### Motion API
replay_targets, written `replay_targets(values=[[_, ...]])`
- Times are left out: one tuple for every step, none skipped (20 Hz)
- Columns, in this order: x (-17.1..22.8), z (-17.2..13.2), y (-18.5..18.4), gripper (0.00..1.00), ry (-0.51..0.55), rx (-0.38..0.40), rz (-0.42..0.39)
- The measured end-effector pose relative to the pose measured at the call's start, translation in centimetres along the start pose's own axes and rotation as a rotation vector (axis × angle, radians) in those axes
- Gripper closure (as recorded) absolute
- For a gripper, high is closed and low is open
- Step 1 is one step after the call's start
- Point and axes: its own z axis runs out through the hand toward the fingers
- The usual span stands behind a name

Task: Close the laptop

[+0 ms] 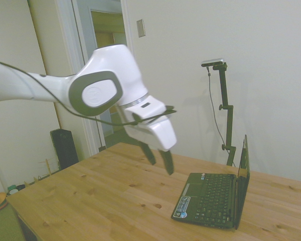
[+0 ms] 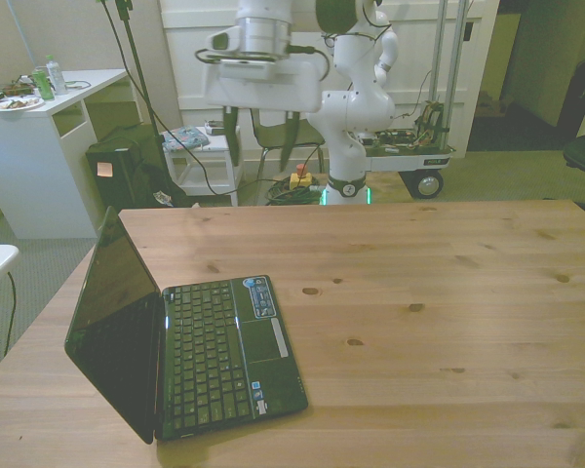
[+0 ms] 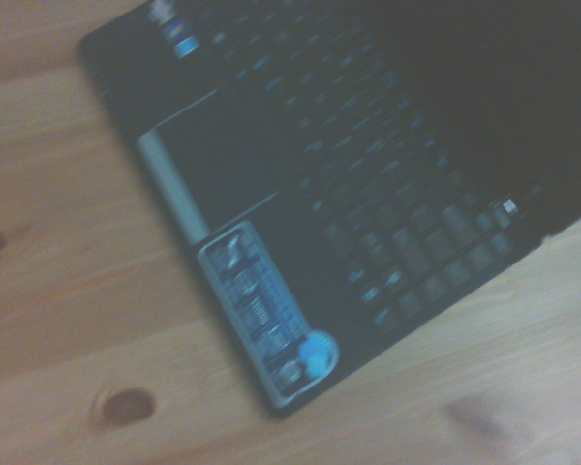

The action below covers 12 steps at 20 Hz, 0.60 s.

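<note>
Laptop (image 1: 215, 198) open; claw (image 1: 159, 159) raised, fingers parted
</note>
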Motion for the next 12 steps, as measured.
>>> replay_targets(values=[[1.9,-0.1,-0.1,0.0,0.009,-0.002,0.015],[3.7,-0.4,-0.2,0.0,0.019,-0.003,0.03],[5.3,-0.8,-0.3,0.0,0.03,-0.004,0.044],[6.8,-1.5,-0.4,0.0,0.039,-0.003,0.055],[8.2,-2.1,-0.5,0.0,0.046,0.001,0.066],[9.7,-2.6,-0.4,0.0,0.053,0.003,0.079],[11.1,-2.9,-0.2,0.0,0.055,0.003,0.091],[12.4,-2.9,0.0,0.0,0.053,0.002,0.104],[13.8,-2.7,0.3,0.0,0.051,-0.001,0.116],[15.1,-2.2,0.6,0.0,0.048,-0.004,0.13],[16.5,-1.7,1.1,0.0,0.045,-0.008,0.144],[17.8,-1.0,1.6,0.0,0.04,-0.013,0.156]])
